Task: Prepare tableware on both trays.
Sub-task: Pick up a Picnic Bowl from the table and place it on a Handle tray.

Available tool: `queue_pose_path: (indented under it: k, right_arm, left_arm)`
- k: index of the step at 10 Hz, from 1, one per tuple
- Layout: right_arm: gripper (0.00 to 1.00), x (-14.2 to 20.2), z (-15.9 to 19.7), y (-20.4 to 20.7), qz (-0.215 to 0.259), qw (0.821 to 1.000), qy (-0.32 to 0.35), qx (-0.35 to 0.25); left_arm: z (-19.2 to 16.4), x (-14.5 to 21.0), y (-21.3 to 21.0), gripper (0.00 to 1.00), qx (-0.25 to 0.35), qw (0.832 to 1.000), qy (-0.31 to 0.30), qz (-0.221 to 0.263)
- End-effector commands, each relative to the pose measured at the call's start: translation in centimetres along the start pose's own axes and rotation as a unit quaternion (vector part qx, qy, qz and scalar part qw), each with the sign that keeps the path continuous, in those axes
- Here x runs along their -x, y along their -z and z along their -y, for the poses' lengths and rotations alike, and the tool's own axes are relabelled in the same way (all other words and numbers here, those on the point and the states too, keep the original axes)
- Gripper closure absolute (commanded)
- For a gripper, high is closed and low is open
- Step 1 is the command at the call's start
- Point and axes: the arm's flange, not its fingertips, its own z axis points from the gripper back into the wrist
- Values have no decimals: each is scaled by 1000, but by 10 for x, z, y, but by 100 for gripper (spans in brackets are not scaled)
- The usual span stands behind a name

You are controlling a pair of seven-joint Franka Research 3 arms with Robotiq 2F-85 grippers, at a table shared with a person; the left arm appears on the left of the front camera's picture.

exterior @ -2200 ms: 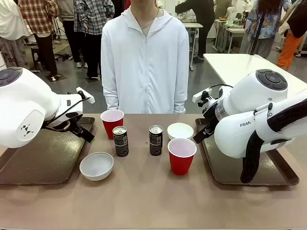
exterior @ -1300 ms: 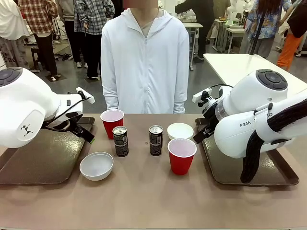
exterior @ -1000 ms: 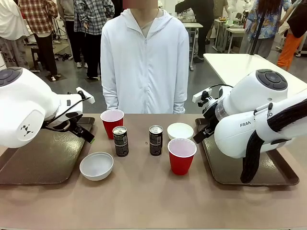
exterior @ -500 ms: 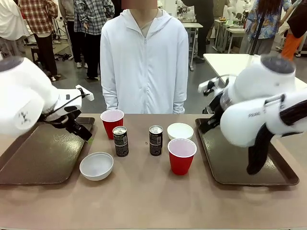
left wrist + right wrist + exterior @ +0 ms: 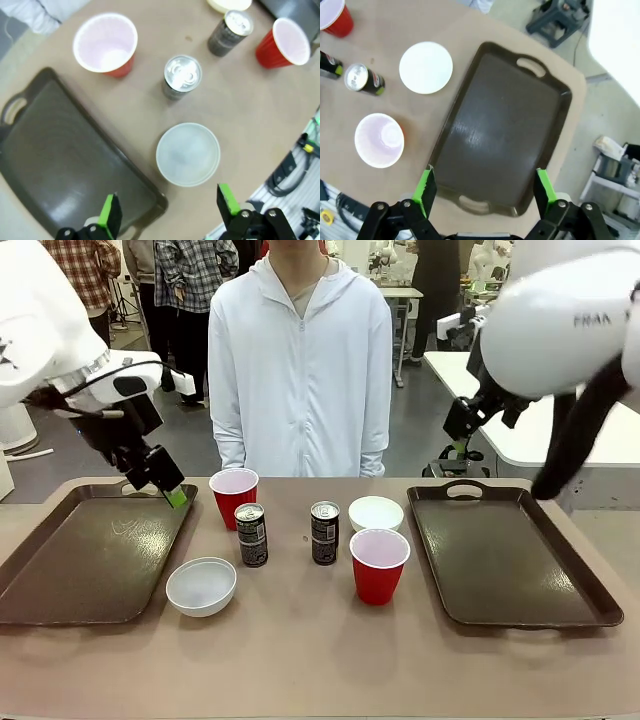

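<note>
Hovering: left gripper (image 5: 167, 205) and right gripper (image 5: 484, 185), jaws apart and empty, high over the worktop (image 5: 320, 660).
Step in hand: the start, by the look of it (neither tray carries anything).
Landmark: left can (image 5: 251, 534), slim, black, silver-topped, upright.
Right can (image 5: 324, 532): its twin, just right of it.
Cups: red, white inside; far cup (image 5: 233, 496) just behind the left can, near cup (image 5: 379, 565) to its right, robot-side.
Bowls: small, round, white; near bowl (image 5: 201, 586) front-left of the left can, far bowl (image 5: 376, 512) right of it.
Trays: glossy dark brown; left tray (image 5: 90, 560) left of the left can, right tray (image 5: 510, 560) well right.
Next move: probably a descent, jaws straddling one piece.
</note>
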Motion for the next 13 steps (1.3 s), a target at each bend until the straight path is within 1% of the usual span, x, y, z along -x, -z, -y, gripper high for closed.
queue_pose_path:
  k: [1, 2, 3, 4, 5, 6, 7, 8, 9, 10, 11, 12, 13]
  right_arm:
    - [0, 9, 9, 4, 19, 1000, 5, -5]
    - [0, 9, 9, 4, 19, 1000, 5, -5]
    - [0, -2, -3, 1, -2, 1000, -1, -1]
    - [0, 24, -10, 20, -58, 998, -2, -29]
    - [0, 52, -11, 36, -89, 995, 4, -46]
    - [0, 81, -10, 50, -112, 991, 18, -67]
    - [0, 105, -11, 63, -121, 989, 25, -80]
    - [0, 124, -12, 71, -122, 988, 30, -94]
    - [0, 131, -7, 73, -112, 988, 38, -96]
    - [0, 134, 9, 74, -100, 987, 53, -119]
    - [0, 141, 35, 77, -83, 982, 77, -152]
    - [0, 157, 65, 81, -58, 973, 85, -206]
    - [0, 176, 96, 87, -32, 963, 105, -245]
  left_arm:
    - [-1, 3, 6, 0, 6, 1000, 3, 0]
    - [-1, 3, 6, 0, 6, 1000, 3, 0]
    - [0, 0, 0, 0, -1, 1000, -1, 0]
    - [2, 13, 0, 0, 21, 999, -4, -35]
    - [4, 27, -7, 0, 29, 998, -2, -57]
    - [7, 43, -13, 0, 37, 997, -9, -70]
    - [4, 54, -16, 0, 43, 996, -15, -76]
    - [3, 59, -14, 0, 48, 996, -17, -77]
    - [1, 59, -9, 0, 38, 996, -21, -79]
    - [-14, 58, -5, 0, 43, 995, -44, -73]
    - [-50, 64, -7, 0, 86, 992, -81, -51]
    - [-82, 80, -8, 0, 137, 984, -111, -27]
    - [-107, 97, -9, 0, 173, 977, -126, -3]
